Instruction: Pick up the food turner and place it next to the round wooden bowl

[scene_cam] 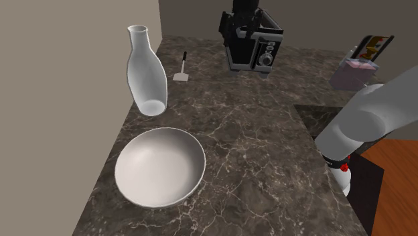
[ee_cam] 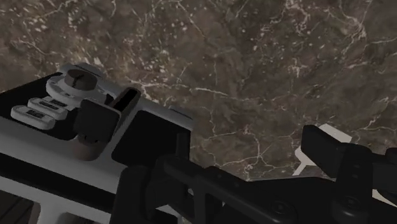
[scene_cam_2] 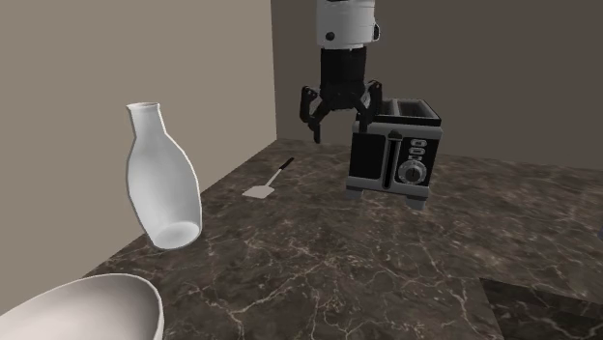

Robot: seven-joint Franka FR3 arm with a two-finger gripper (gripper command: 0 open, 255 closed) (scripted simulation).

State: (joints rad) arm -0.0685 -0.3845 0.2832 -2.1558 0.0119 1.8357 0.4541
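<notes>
Progress on the task: none yet that you can see. Your gripper (scene_cam_2: pixel 342 129) hangs in the air above the marble countertop (scene_cam: pixel 268 154), just beside the toaster (scene_cam_2: pixel 394 155). Its two black fingers (ee_cam: pixel 98 121) are spread apart with nothing between them. The food turner (scene_cam: pixel 182 70) lies flat on the countertop near the wall (scene_cam: pixel 67 100), between the white bottle (scene_cam: pixel 146 70) and the toaster, touching neither. The round bowl (scene_cam: pixel 159 166), drawn pale grey-white rather than wooden, sits toward the near end of the countertop in the shoulder view. It is well apart from the turner, with the bottle standing roughly between them. By this judgement, all of the work is left for you: the descent to the turner, the grasp, the lift, the carry past the bottle, and the set-down beside the bowl. Count: one food turner, one bowl, one bottle, one toaster, one gripper.
</notes>
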